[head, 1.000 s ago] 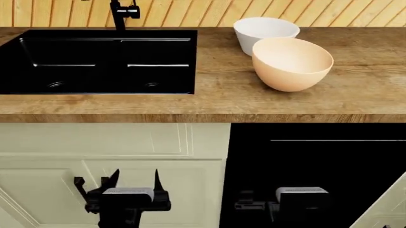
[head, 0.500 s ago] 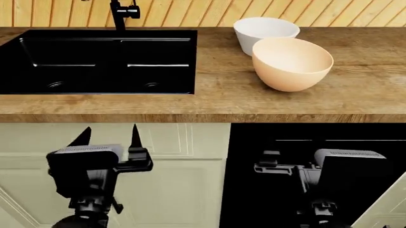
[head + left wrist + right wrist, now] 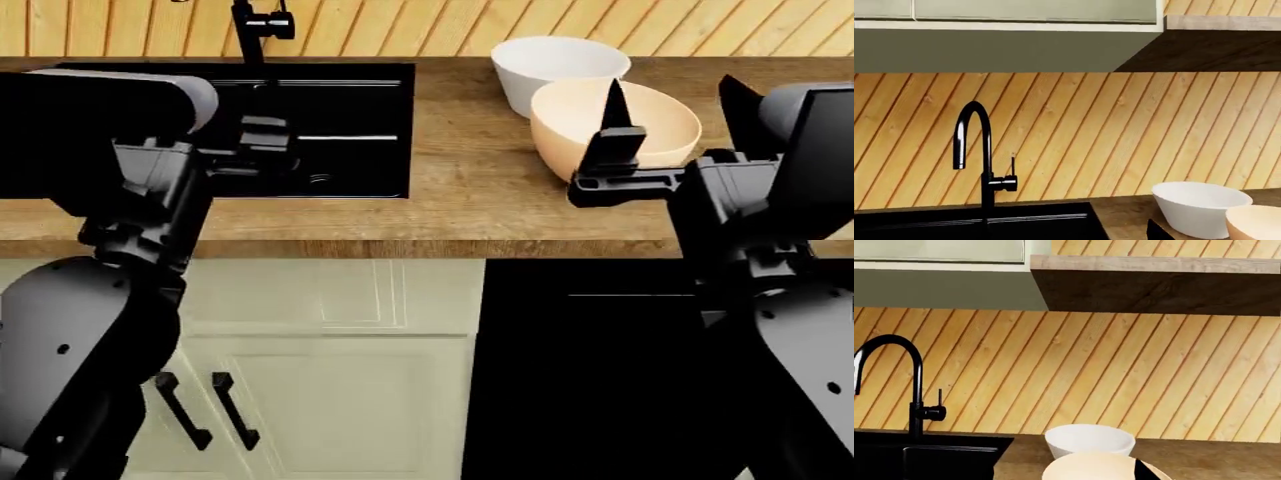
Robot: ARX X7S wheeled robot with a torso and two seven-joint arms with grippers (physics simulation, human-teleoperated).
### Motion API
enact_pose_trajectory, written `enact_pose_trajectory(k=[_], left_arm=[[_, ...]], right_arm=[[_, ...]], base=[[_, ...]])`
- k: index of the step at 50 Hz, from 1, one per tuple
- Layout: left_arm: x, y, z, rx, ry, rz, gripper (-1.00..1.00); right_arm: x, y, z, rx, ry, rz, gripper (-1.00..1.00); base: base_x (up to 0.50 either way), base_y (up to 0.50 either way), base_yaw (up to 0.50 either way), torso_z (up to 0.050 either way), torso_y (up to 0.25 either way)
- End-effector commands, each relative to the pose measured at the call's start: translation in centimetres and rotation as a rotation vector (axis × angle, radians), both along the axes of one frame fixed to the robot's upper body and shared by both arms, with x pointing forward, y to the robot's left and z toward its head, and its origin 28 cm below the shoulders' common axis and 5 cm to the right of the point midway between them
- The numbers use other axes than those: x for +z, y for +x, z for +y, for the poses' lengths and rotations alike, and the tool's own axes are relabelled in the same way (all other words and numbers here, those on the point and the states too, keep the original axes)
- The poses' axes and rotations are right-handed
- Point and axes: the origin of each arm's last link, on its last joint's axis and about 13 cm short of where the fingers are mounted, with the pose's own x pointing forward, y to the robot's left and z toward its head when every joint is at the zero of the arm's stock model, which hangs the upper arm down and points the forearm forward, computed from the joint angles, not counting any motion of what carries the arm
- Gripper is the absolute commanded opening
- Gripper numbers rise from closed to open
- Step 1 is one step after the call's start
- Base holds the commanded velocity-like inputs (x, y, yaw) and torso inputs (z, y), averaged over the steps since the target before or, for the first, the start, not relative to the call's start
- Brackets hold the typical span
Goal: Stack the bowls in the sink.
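Note:
The glossy white bowl (image 3: 554, 65) stands upright on the wooden counter, right of the black sink (image 3: 347, 120). The peach-tan bowl (image 3: 567, 135) sits just in front of it, touching or nearly so. My right gripper (image 3: 678, 105) hovers open at the near side of the peach-tan bowl, one fingertip (image 3: 614, 105) over its rim and nothing held. My left gripper (image 3: 234, 105) is raised over the sink's near edge, dark against the basin. Only one fingertip (image 3: 1157, 233) shows in its wrist view, well off centre. Both bowls, white (image 3: 1089, 440) and peach-tan (image 3: 1094, 467), show in the right wrist view.
A black faucet (image 3: 254, 25) rises behind the sink, against the slatted wood wall. Cream cabinet doors (image 3: 267, 380) and a dark opening (image 3: 601, 380) lie below the counter edge. A wall cabinet (image 3: 1007, 15) and a wooden shelf (image 3: 1154, 285) hang overhead.
Both arms have risen from in front of the lower cabinets to counter height. The right gripper now stands at the peach-tan bowl and the left over the sink. The bowls have not moved.

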Motion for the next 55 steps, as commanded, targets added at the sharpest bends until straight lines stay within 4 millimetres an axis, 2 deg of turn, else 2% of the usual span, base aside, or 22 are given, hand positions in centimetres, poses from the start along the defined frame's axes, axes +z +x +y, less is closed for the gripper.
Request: enact_pose_trajectory(k=[1, 11, 27, 55], left_arm=[[4.2, 1.6, 0.6, -0.017, 0.010, 0.002, 1.00], [4.9, 2.2, 1.2, 0.004, 0.007, 0.012, 1.00], [5.1, 2.0, 1.7, 0.026, -0.004, 0.016, 1.00], [5.4, 1.4, 1.9, 0.040, -0.002, 0.006, 1.00]], right_arm=[[4.2, 1.7, -0.3, 0.011, -0.034, -0.024, 1.00], [4.8, 2.6, -0.2, 0.027, -0.042, -0.005, 1.00], [6.0, 2.7, 0.0, 0.053, -0.041, 0.001, 1.00], [6.2, 2.6, 0.2, 0.057, -0.054, 0.005, 1.00]], base=[[0.00, 0.00, 0.00, 0.000, 0.000], [0.17, -0.03, 0.00, 0.000, 0.000], [0.26, -0.07, 0.00, 0.000, 0.000], [0.27, -0.07, 0.00, 0.000, 0.000]])
